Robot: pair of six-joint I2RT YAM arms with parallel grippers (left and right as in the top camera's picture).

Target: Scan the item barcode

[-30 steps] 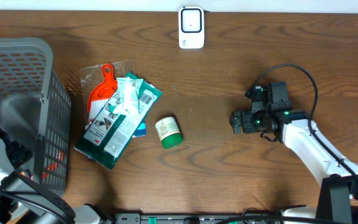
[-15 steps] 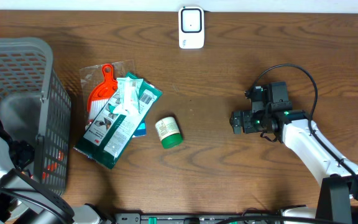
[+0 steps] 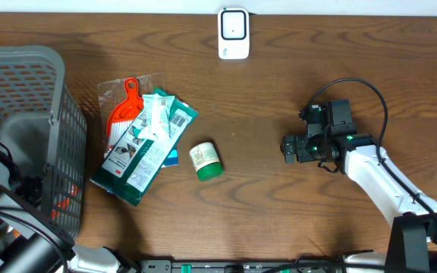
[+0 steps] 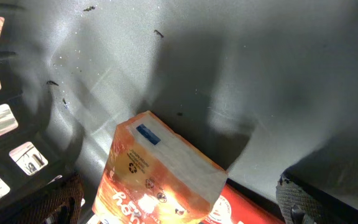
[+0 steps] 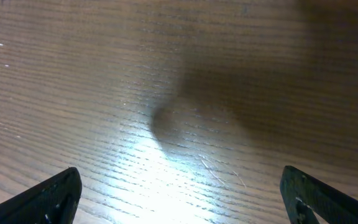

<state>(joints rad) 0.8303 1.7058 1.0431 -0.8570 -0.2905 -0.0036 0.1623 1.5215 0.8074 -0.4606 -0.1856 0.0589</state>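
Grey basket (image 3: 21, 53): a plastic mesh bin at the near left corner of the table, with the left arm reaching down into it.
Left gripper (image 4: 179, 204): spread wide and holding nothing; only the tips of its fingers (image 4: 58, 202) show at the lower corners of the wrist view, one on each side of the carton below.
Orange carton (image 4: 160, 180): lies tilted on the basket's grey floor, with a white end, a small blue mark and printed recycling symbols. No barcode can be made out on the faces that show.
Red package (image 4: 247, 208): flat, just beside the carton at its lower right edge; how they overlap I cannot tell.
Right gripper (image 3: 287, 149): wide open and empty, on the right side over bare wooden table (image 3: 279, 76), pointing left. Its wrist view shows only wood grain and a glare patch.
Green tub (image 3: 205, 161): a small container with a white label, on its side near the table's middle, well apart from the right gripper.
Green packet (image 3: 146, 148): under a small white packet in a loose pile just left of the tub, with a barcode label (image 3: 178, 119) facing up near its far end.
Orange-handled tool (image 3: 125, 106): in a clear bag under the pile's far left part.
White scanner (image 3: 234, 33): stands at the far edge, centre, apart from every item.
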